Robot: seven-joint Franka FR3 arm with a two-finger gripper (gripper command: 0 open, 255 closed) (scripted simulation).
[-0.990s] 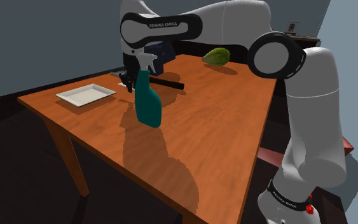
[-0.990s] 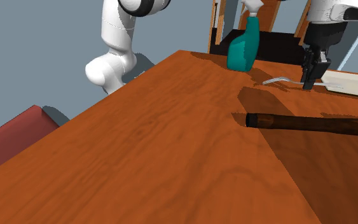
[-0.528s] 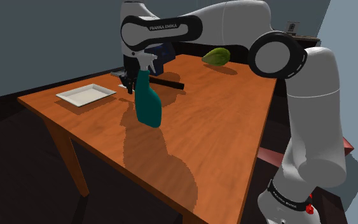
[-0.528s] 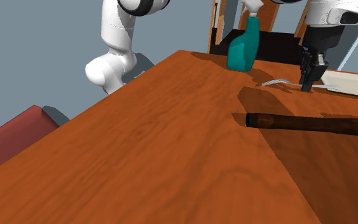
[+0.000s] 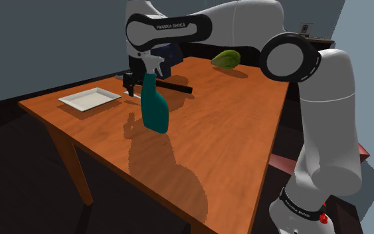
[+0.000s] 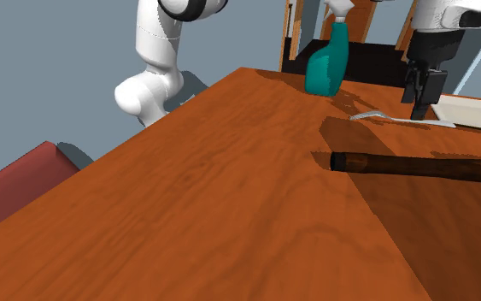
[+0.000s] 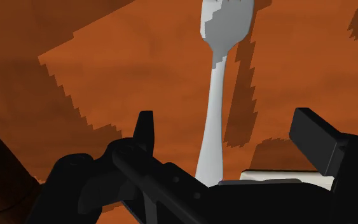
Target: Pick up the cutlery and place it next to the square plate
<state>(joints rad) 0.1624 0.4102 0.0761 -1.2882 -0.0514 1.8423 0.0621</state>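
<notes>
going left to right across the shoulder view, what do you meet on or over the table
white square plate → gripper → teal spray bottle → green rounded object

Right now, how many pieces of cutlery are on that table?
1. A pale utensil lies on the wooden table below the open gripper, near the white plate.

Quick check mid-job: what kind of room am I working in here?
Probably a home dining or kitchen area: a wooden table carries a white square plate, pale cutlery and a teal spray bottle.
</notes>
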